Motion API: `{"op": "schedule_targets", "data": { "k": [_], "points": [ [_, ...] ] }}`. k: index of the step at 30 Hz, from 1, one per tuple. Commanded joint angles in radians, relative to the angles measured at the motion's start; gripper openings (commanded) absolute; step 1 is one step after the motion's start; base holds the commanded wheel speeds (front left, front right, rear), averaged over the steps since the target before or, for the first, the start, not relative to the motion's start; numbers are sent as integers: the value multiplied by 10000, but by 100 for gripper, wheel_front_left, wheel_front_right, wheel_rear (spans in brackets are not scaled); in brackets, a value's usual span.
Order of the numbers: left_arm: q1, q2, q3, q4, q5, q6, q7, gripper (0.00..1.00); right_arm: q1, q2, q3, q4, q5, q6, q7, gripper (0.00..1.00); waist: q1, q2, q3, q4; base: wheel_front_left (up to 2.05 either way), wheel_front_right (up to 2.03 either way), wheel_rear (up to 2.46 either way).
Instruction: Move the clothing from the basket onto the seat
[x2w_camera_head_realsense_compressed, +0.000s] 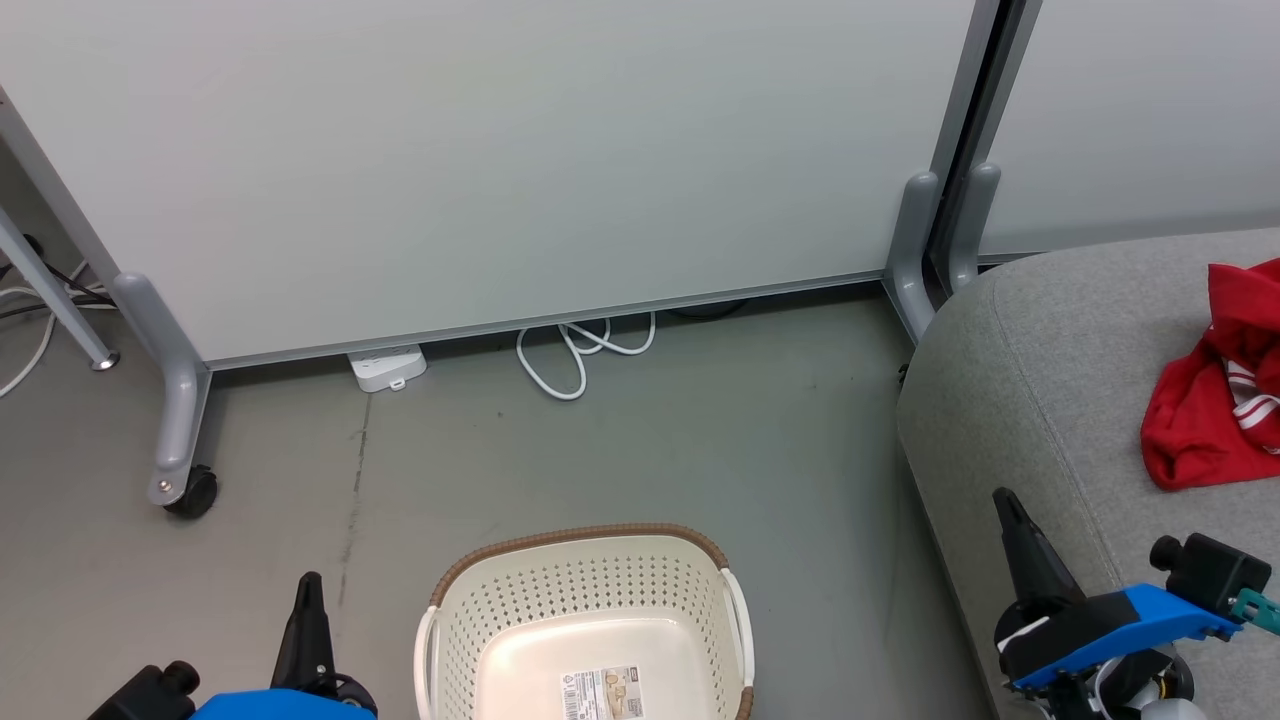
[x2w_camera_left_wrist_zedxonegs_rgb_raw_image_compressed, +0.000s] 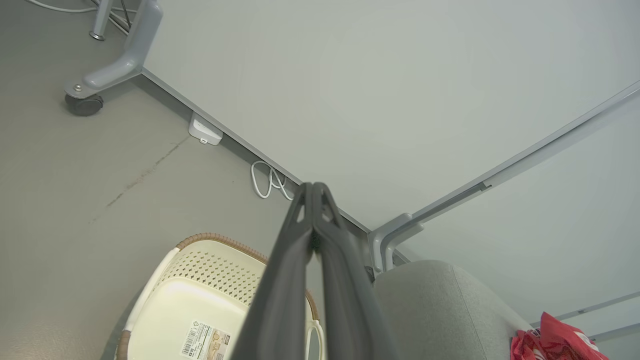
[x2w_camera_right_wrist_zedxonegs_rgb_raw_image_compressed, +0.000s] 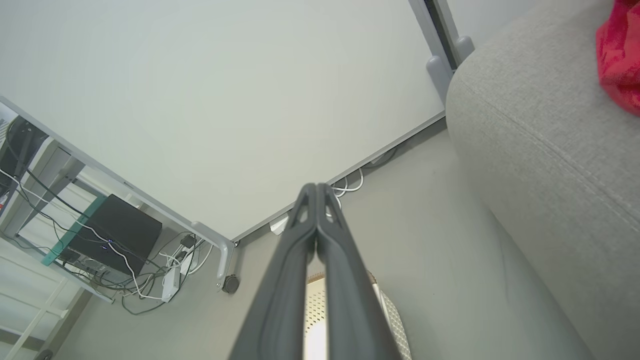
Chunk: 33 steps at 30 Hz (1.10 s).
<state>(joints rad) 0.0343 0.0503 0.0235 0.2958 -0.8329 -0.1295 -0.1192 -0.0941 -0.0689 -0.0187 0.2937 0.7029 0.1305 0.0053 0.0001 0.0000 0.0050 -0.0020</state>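
The left gripper (x2w_camera_head_realsense_compressed: 310, 588) had its two dark fingers pressed together, tip to tip, with nothing caught between them. The right gripper (x2w_camera_head_realsense_compressed: 1006, 502) was the same: jaws closed at the tips, holding nothing.

The basket (x2w_camera_head_realsense_compressed: 580, 534) stood on the grey floor (x2w_camera_head_realsense_compressed: 700, 440) between the two pairs of jaws, just right of the left pair and farther from the right pair. Its cream bottom carried a printed label (x2w_camera_head_realsense_compressed: 603, 692). In the left wrist view it sat below and to the left of the closed fingertips, partly hidden behind the fingers. In the right wrist view a strip of its perforated wall showed low down behind the right fingers.

The seat (x2w_camera_head_realsense_compressed: 1040, 380) lay under and beyond the right jaws, whose tip overlapped its near left edge in the head view. The clothing (x2w_camera_head_realsense_compressed: 1200, 420) lay crumpled on top of the seat — to the right of the right jaws and farther out than their tip, apart from them, and well away from the left jaws. White stripes showed on part of the red fabric.

Past both closed tips stood a pale partition panel (x2w_camera_head_realsense_compressed: 500, 150) on a foot with a black caster (x2w_camera_head_realsense_compressed: 190, 492). At its base, beyond the basket, lay a coiled white cable (x2w_camera_head_realsense_compressed: 580, 360) and a small white box (x2w_camera_head_realsense_compressed: 388, 367).
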Motion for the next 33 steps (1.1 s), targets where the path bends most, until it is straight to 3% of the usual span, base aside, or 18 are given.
{"op": "schedule_targets", "data": {
  "k": [1, 33],
  "points": [
    [-337, 43, 94, -151, -301, -7, 77, 0, -154, 4, -76, -191, 375, 1, 40, 0, 0, 0, -1, 1, 0, 0, 0],
    [-890, 51, 461, -334, -3762, -12, 1100, 0, -184, 92, -492, -344, 4388, 2, 527, 0, -1, 0, -9, 8, 0, 0, 0]
  ]
}}
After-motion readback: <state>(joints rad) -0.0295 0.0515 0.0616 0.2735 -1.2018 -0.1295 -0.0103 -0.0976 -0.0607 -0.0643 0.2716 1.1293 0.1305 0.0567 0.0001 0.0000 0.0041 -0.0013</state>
